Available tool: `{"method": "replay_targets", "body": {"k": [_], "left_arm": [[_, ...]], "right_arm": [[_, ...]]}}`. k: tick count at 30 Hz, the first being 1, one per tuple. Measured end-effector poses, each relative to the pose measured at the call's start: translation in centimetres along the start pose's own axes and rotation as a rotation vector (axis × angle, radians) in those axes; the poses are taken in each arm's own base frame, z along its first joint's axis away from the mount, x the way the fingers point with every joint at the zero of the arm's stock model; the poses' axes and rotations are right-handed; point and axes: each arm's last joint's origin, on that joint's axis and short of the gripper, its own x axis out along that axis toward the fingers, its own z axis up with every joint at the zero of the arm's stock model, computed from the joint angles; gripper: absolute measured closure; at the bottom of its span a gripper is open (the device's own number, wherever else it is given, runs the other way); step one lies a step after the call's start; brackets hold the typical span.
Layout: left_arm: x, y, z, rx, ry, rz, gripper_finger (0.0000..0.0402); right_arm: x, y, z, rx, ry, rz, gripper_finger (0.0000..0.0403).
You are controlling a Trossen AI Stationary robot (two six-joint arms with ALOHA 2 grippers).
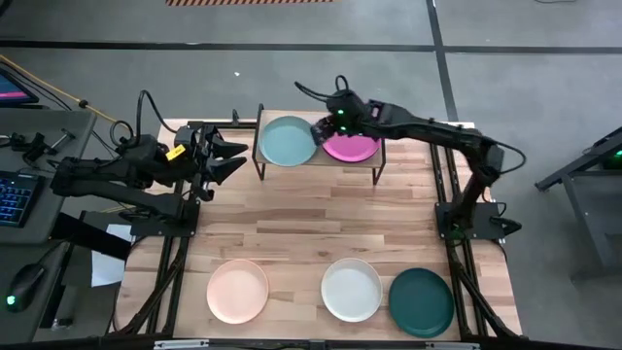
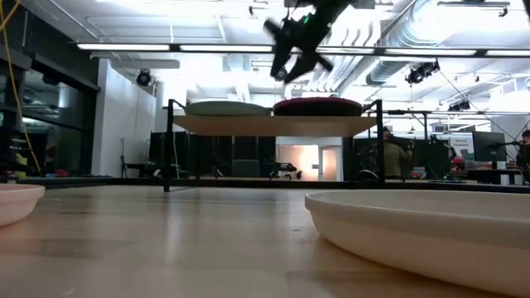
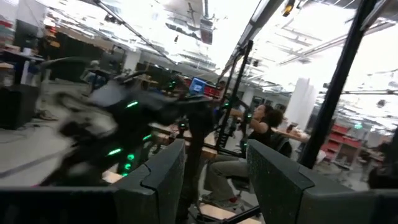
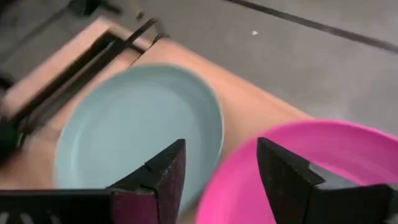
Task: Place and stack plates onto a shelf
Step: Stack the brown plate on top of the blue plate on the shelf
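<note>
The shelf (image 1: 332, 167) stands at the table's far edge, and its board (image 2: 273, 124) rests on thin black legs. The light blue plate (image 1: 287, 141) (image 4: 134, 124) lies on its left half and the magenta plate (image 1: 352, 149) (image 4: 323, 168) on its right half. My right gripper (image 1: 325, 126) (image 4: 221, 168) (image 2: 291, 62) is open and hovers above the shelf, over the gap between those two plates, clear of both. My left gripper (image 1: 229, 156) (image 3: 214, 180) is open and waits left of the shelf. The peach (image 1: 237, 290), white (image 1: 352, 289) and dark teal (image 1: 422, 301) plates lie flat along the near edge. I see no black plate.
Bare wooden tabletop (image 1: 321, 224) lies between the shelf and the near row of plates. The arm bases stand at the table's left (image 1: 160, 209) and right (image 1: 466, 219) edges. A person (image 3: 261, 130) sits in the room beyond the table.
</note>
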Motion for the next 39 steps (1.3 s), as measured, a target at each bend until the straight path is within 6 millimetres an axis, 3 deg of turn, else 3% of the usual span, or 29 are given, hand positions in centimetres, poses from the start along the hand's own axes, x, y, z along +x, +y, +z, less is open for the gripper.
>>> {"method": "replay_targets", "body": {"k": [9,16,21,24,27,32,39], "left_arm": [[0.2,0.2,-0.7,0.026,0.055,0.045,0.0241],[0.8,0.3,-1.5,0.053,0.101,0.055,0.0241],[1.1,0.3,-1.7,0.056,0.113,0.058,0.0241],[1.1,0.3,-1.8,0.057,0.114,0.058,0.0241],[1.1,0.3,-1.8,0.057,0.116,0.059,0.0241],[1.1,0.3,-1.8,0.056,0.115,0.058,0.0241],[1.1,0.3,-1.8,0.056,0.114,0.058,0.0241]], "right_arm": [[-10.1,2.5,-2.4,-0.312,0.088,0.154,0.0231],[-14.7,5.1,-4.5,-0.394,0.051,0.260,0.0231],[-15.0,5.3,-7.9,-0.382,0.040,0.276,0.0231],[-14.6,4.3,-10.9,-0.302,0.050,0.334,0.0231],[-14.7,3.6,-12.7,-0.174,-0.029,0.471,0.0231],[-15.6,3.3,-13.5,-0.063,-0.251,0.678,0.0231],[-15.4,3.0,-13.8,-0.060,-0.328,0.699,0.0231]]}}
